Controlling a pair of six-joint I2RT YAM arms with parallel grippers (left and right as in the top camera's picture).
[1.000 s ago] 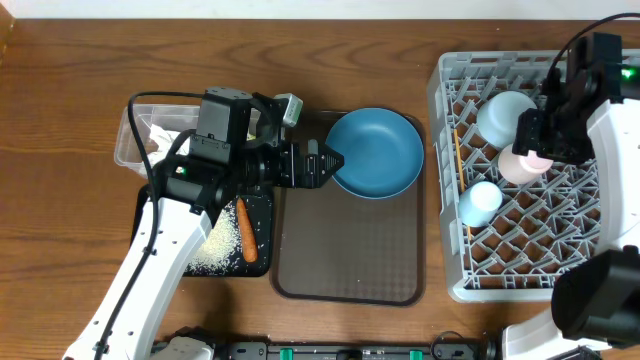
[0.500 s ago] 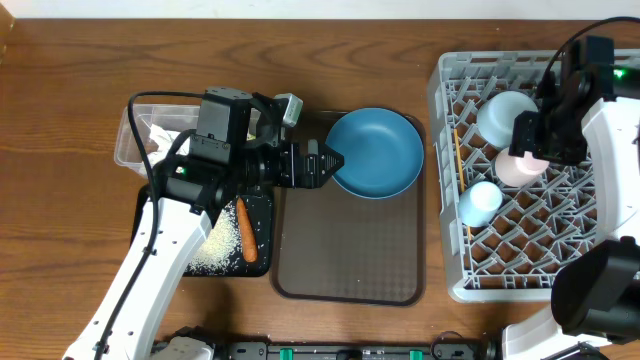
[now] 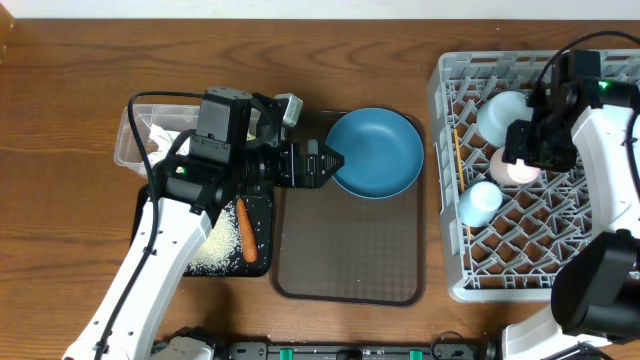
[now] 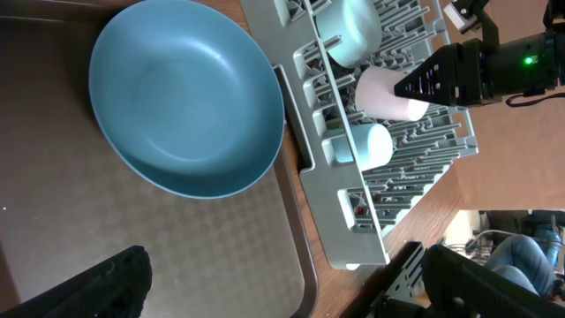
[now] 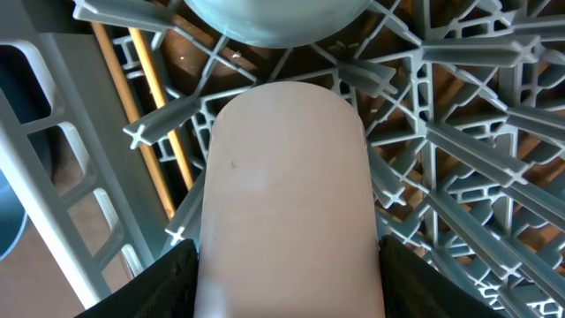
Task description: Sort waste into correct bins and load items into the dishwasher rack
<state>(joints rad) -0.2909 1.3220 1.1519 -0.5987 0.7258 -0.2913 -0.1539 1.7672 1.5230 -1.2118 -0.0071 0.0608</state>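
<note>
Small, smooth, pale pink cup (image 5: pixel 287 203)

Both arms wear smooth white shells on the long links, with blocky black housings at joints and wrists. The left arm (image 3: pixel 150 265) has a thin black cable (image 3: pixel 150 98) and a small green light (image 3: pixel 181 170). The right arm (image 3: pixel 605 150) shows its own green light (image 3: pixel 603 87). The left pincer (image 3: pixel 330 163) and right pincer (image 3: pixel 521 160) have matte black fingers (image 5: pixel 166 284).
</note>
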